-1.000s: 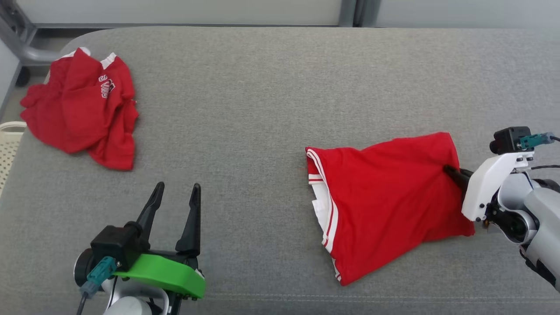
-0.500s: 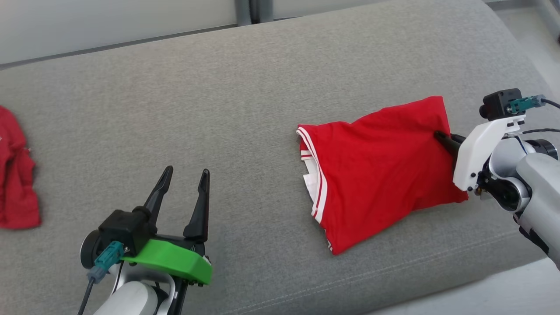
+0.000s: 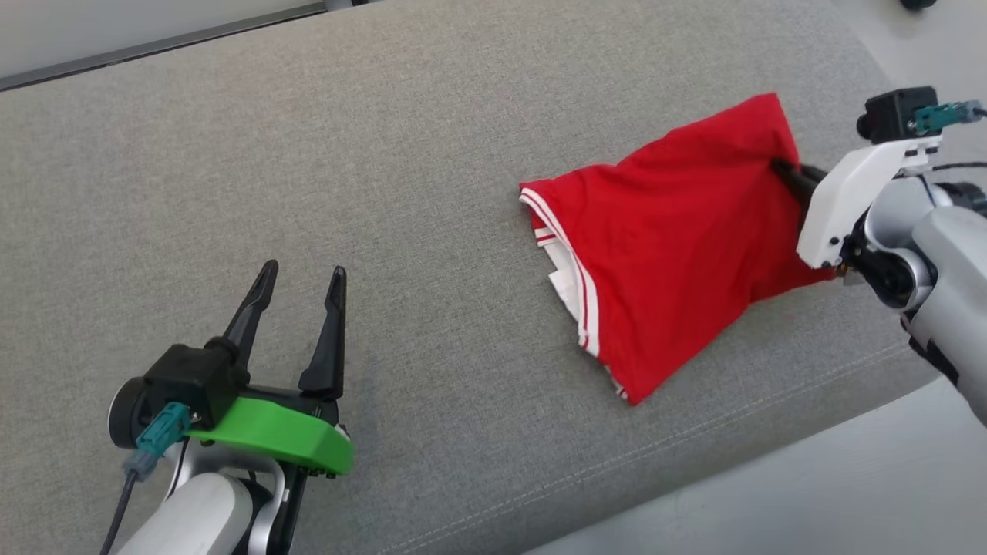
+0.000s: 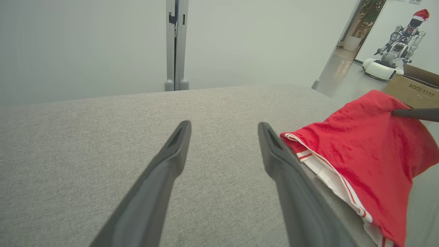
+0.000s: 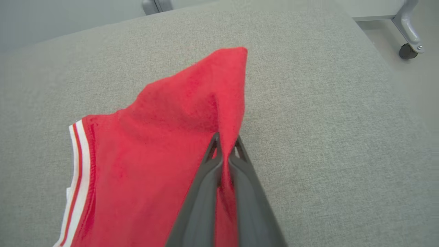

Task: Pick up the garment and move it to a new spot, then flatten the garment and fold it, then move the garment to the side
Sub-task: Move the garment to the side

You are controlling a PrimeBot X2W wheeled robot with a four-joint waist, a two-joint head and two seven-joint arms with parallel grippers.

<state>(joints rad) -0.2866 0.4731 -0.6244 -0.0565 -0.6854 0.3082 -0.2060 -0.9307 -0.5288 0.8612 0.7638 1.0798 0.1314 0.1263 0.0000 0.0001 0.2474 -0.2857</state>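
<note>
The garment (image 3: pixel 671 239) is red with white-and-red trim along its left edge and lies folded on the grey cushioned table (image 3: pixel 424 154), near its right end. My right gripper (image 3: pixel 779 166) is shut on the garment's right edge. In the right wrist view the gripper (image 5: pixel 224 140) pinches a raised ridge of the red garment (image 5: pixel 154 137) between its fingers. My left gripper (image 3: pixel 302 277) stands open over bare table at the lower left, well apart from the cloth. From the left wrist, that gripper (image 4: pixel 224 128) has the garment (image 4: pixel 360 151) to its right.
The table's front edge (image 3: pixel 694 470) runs diagonally at the lower right, with pale floor beyond it. A cardboard box (image 4: pixel 416 91) and another robot (image 4: pixel 394 51) stand past the table's right end. A caster wheel (image 5: pixel 407 51) sits off the far corner.
The head view has swung right, so a second red garment at the far left has left the picture. My right gripper keeps its hold on the garment; the left stays open.
</note>
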